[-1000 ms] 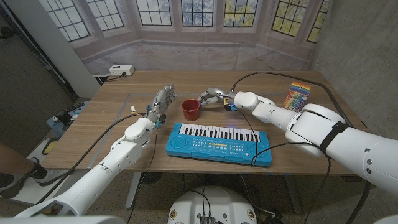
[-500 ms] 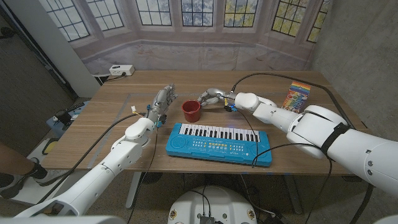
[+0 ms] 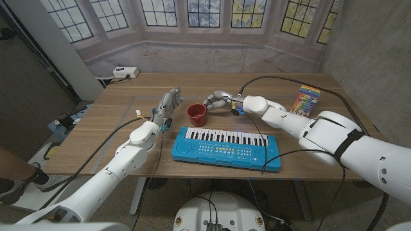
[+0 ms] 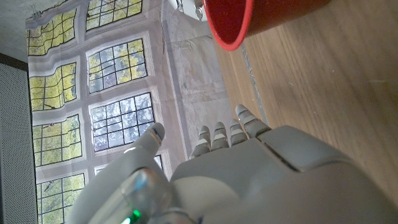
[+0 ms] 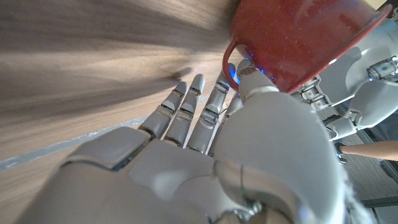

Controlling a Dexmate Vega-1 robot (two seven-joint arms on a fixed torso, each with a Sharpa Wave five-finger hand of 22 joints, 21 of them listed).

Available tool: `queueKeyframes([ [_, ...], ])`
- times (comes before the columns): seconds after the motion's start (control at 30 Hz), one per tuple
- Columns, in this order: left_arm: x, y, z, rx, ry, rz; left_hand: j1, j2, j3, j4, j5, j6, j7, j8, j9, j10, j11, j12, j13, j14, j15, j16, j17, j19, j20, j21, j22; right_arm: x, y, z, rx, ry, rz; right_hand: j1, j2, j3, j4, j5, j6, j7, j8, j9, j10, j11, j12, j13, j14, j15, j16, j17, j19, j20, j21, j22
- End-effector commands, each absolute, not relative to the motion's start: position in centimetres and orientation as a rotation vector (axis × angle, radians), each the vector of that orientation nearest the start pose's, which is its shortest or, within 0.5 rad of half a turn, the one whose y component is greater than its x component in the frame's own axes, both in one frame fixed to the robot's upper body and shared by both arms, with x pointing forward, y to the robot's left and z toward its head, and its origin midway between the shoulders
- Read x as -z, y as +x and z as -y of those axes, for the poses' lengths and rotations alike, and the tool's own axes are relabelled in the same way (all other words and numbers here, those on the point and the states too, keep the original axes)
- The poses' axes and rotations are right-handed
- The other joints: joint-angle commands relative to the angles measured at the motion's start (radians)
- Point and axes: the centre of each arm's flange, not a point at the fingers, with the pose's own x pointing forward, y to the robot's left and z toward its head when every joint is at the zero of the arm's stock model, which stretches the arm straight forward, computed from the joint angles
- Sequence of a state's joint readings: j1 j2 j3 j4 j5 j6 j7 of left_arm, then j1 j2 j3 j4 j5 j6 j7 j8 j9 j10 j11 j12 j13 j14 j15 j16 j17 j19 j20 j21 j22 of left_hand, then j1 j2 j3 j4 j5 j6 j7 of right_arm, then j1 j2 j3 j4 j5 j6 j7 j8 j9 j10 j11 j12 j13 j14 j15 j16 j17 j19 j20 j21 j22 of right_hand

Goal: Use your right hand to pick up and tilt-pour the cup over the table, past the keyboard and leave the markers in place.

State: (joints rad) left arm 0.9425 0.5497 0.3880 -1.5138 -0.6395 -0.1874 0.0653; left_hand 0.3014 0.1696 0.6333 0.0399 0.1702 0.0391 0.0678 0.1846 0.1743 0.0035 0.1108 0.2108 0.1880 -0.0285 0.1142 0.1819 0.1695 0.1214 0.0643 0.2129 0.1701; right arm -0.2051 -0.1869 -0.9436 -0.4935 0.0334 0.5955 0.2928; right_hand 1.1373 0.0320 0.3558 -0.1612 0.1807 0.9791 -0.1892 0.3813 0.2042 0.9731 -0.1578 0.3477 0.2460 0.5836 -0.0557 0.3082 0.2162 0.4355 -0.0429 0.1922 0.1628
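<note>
The right hand (image 3: 218,99) holds the red cup by its handle, between thumb and fingers; the cup looks rigid, light, best gripped by its handle (image 5: 231,55).

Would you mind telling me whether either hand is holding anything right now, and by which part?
The red cup is held by its handle. The right hand has closed on the red cup's handle; the left hand is empty.
</note>
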Motion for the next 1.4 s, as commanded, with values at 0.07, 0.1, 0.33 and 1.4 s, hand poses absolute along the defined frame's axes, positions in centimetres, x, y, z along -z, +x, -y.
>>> queueKeyframes([
  [0.07,4.1,62.7,-25.2,0.248,-0.033,0.547,-0.006,-0.002,0.005,-0.001,0.003,0.006,0.001,0.0,0.003,0.007,0.0,0.0,0.004,0.005,0.003,-0.003,0.002,0.013,-0.001,-0.006,0.002,-2.0,70.8,8.6,-0.682,-0.924,0.624,0.007,0.003,-0.004,-0.001,-0.003,0.007,0.005,0.004,0.004,0.012,-0.006,0.006,0.001,0.009,-0.173,0.001,0.003,0.006,-0.104,-0.003,0.001],
  [0.1,4.1,62.7,-25.2,0.249,-0.033,0.547,-0.006,-0.002,0.005,-0.001,0.003,0.006,0.002,0.0,0.004,0.008,0.0,0.001,0.004,0.005,0.003,-0.003,0.002,0.013,-0.001,-0.006,0.002,-2.0,70.8,8.6,-0.681,-0.922,0.625,0.006,0.003,-0.004,0.0,-0.003,0.007,0.005,0.004,0.004,0.012,-0.006,0.006,0.001,0.01,-0.172,0.0,0.003,0.006,-0.104,-0.003,0.001],
  [0.33,4.1,62.9,-25.1,0.254,-0.033,0.546,-0.006,-0.002,0.006,-0.002,0.003,0.007,0.002,0.0,0.004,0.007,0.0,0.0,0.004,0.005,0.002,-0.003,0.002,0.013,-0.002,-0.007,0.002,-2.3,70.6,8.8,-0.675,-0.92,0.632,0.007,0.005,-0.006,0.0,-0.002,0.008,0.006,0.004,0.005,0.012,-0.005,0.004,0.001,0.011,-0.171,-0.002,0.003,0.007,-0.105,-0.004,0.001],
  [1.4,4.1,63.4,-24.8,0.267,-0.038,0.544,-0.006,-0.002,0.01,-0.006,0.002,0.007,0.002,-0.001,0.004,0.008,0.0,0.0,0.005,0.006,0.003,-0.004,0.001,0.015,-0.001,-0.011,0.002,-3.7,69.1,10.0,-0.634,-0.91,0.661,0.007,0.009,-0.016,0.002,-0.002,0.012,0.006,0.005,0.006,0.019,-0.001,0.001,-0.002,0.016,-0.171,-0.007,0.004,0.007,-0.104,-0.005,0.001],
])
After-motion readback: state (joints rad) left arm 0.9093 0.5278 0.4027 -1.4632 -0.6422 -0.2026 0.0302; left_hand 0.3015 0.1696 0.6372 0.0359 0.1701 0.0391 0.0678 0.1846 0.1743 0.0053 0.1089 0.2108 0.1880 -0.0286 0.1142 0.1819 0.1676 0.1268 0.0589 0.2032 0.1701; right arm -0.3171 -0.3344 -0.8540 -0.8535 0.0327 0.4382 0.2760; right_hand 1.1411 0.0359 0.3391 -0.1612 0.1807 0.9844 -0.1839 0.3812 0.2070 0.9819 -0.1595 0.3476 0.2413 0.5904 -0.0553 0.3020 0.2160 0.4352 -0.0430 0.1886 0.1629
